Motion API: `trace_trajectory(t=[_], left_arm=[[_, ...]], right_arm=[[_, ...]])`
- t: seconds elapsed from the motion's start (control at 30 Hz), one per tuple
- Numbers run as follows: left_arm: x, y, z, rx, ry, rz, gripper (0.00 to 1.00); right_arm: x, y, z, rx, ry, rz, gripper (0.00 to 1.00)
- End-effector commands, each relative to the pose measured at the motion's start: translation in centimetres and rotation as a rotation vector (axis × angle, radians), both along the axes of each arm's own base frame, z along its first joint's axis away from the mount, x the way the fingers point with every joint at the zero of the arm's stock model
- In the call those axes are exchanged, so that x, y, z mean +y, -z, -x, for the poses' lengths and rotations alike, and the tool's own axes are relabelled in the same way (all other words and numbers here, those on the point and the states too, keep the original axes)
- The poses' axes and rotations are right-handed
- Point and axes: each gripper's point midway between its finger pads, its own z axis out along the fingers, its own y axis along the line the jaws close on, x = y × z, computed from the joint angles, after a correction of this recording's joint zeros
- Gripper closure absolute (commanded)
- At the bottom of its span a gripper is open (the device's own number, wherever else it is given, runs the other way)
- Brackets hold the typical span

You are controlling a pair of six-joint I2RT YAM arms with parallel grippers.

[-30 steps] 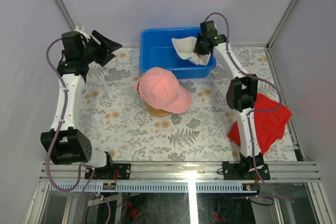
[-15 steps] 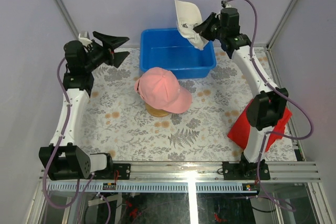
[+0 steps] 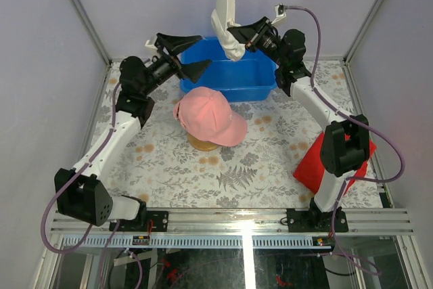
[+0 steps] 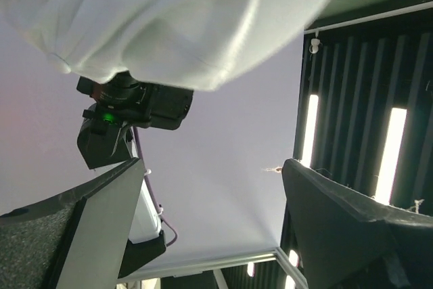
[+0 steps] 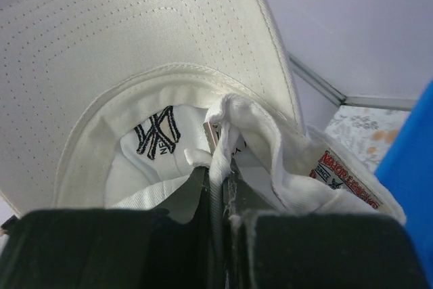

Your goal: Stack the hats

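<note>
— White hat (image 3: 225, 15): where is it located?
— Clear of the bench (image 3: 264, 167), in the air over the far edge of the blue bin (image 3: 260, 90), brim pointing up. The right end effector (image 3: 235, 36) is clamped on the fabric at the hat's lower edge. In the right wrist view both fingers (image 5: 101, 248) are pressed together on a fold of the inner band, and a dark stitched monogram shows inside the crown.
— State of the left end effector (image 3: 204, 52)?
— Fingers spread wide, nothing between them. It sits just left of the white hat, over the left part of the bin. In the left wrist view the hat hangs beyond the 2 fingertips and touches neither.
— Position of the pink hat (image 3: 210, 116)?
— Centre of the bench, on the near side of the bin. It is seated on a tan wooden dome (image 3: 201, 144) with its brim pointing right and near.
— Other items?
— 1 red cloth (image 3: 308, 170) lies at the right edge of the bench, partly hidden behind the right arm.
</note>
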Motion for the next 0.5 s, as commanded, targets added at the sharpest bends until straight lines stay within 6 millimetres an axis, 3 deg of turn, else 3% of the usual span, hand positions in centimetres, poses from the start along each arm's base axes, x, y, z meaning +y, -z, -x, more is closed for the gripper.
trace_trajectory(t=[0.0,0.2,0.47], left_arm=[[-1.0,-3.1,0.7,-0.068,0.009,0.104,0.17],[-1.2,-3.2,0.6,-0.023,-0.019,0.157,0.15],[-2.4,-2.7,0.3,0.015,-0.013,0.175,0.15]], right_arm=[[0.5,-8.4,5.7,-0.293,-0.076,-0.069,1.00],[0.0,-7.4,6.6,-0.349,-0.007,0.024,1.00],[-0.3,-7.6,7.9,-0.424,0.008,0.067,1.00]])
